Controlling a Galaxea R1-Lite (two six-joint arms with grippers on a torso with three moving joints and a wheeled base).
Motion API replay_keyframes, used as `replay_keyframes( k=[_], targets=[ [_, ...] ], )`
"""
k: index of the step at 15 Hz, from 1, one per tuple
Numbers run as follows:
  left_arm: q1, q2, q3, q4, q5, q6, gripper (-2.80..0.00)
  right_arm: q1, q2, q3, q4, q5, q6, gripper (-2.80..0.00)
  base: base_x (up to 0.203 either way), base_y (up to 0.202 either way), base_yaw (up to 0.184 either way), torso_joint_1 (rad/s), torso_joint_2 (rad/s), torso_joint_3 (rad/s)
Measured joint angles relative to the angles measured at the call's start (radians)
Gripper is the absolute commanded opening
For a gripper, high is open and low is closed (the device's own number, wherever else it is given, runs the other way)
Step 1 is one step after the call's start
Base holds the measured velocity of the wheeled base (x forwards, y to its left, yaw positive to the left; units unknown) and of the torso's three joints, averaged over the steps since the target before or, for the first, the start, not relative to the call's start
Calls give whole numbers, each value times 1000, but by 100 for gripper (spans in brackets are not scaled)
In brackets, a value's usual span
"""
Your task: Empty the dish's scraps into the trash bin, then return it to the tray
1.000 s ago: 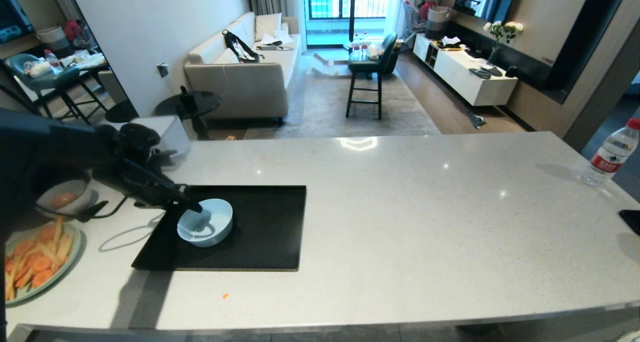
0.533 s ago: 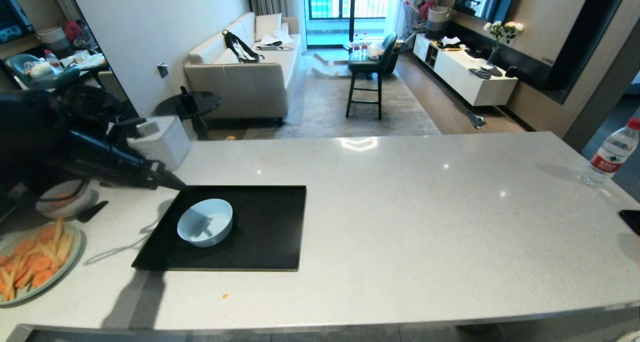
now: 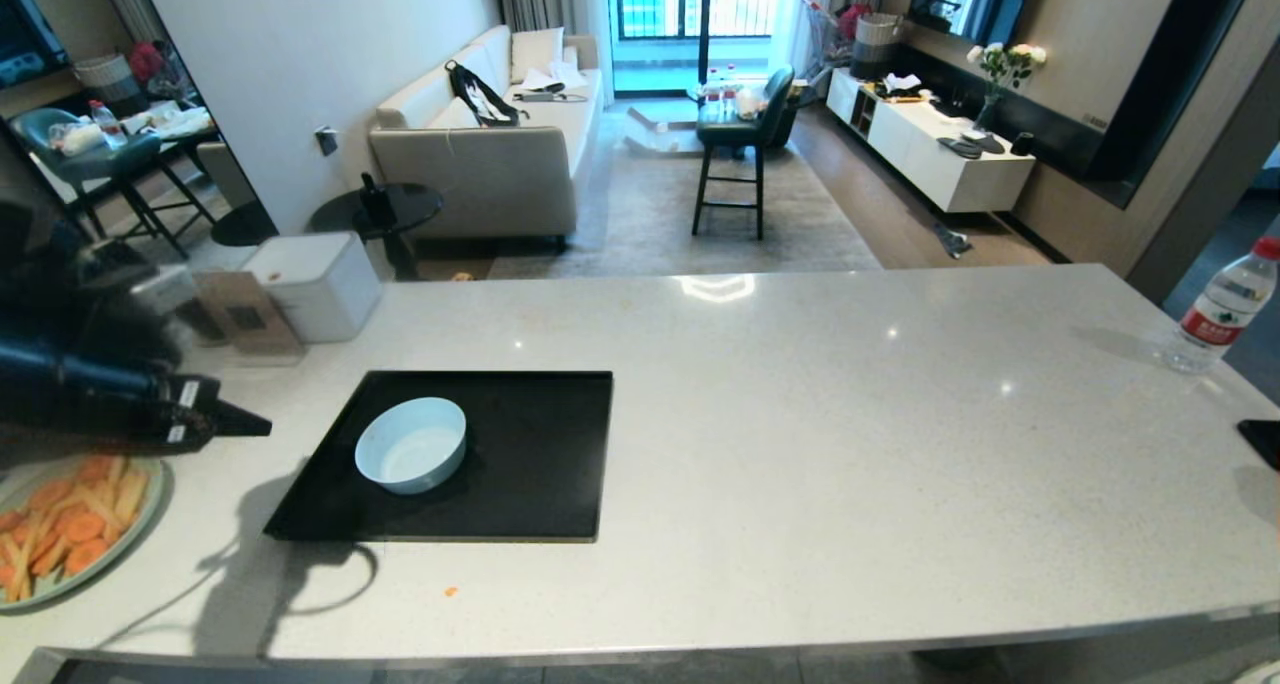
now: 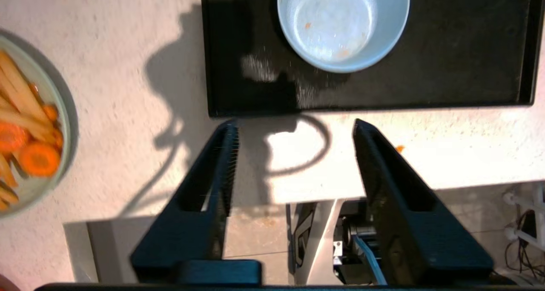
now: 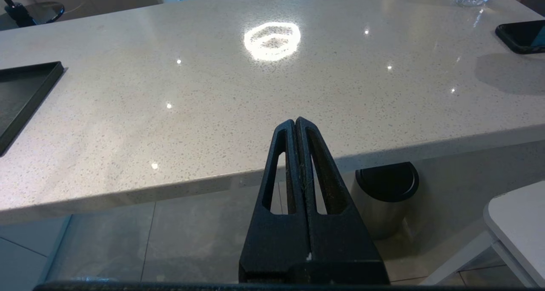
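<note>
dish (image 3: 410, 445) sits emptied on the tray (image 3: 540, 484), so the task looks finished; left claw (image 4: 294, 129) is spread and holds nothing, right claw (image 5: 295, 123) pressed together. next: park.

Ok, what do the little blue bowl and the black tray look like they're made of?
The bowl looks like glazed ceramic, possibly melamine: glossy pale blue with soft highlights. The tray looks like matte black plastic or coated metal: dull, faintly scuffed, with a low moulded rim.

Open counter right of the tray

The white counter (image 3: 850, 444) lies bare between the tray (image 3: 540, 464) and the water bottle (image 3: 1225, 309); a green plate (image 3: 150, 524) crowds the tray's left side.
</note>
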Motion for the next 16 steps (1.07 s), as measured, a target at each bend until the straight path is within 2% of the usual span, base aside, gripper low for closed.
replay_keyframes(
  k=[5, 8, 13, 16],
  targets=[
    [21, -194, 341, -251, -64, -8, -280, 0, 0, 0, 0, 0, 0, -280, 0, 0, 0, 0, 0, 0],
    [25, -311, 471, -351, -72, -72, -280, 0, 0, 0, 0, 0, 0, -280, 0, 0, 0, 0, 0, 0],
    [31, -536, 622, -390, -72, -186, -280, 0, 0, 0, 0, 0, 0, -280, 0, 0, 0, 0, 0, 0],
    [38, -698, 689, -391, -67, -222, -280, 0, 0, 0, 0, 0, 0, -280, 0, 0, 0, 0, 0, 0]
  ],
)
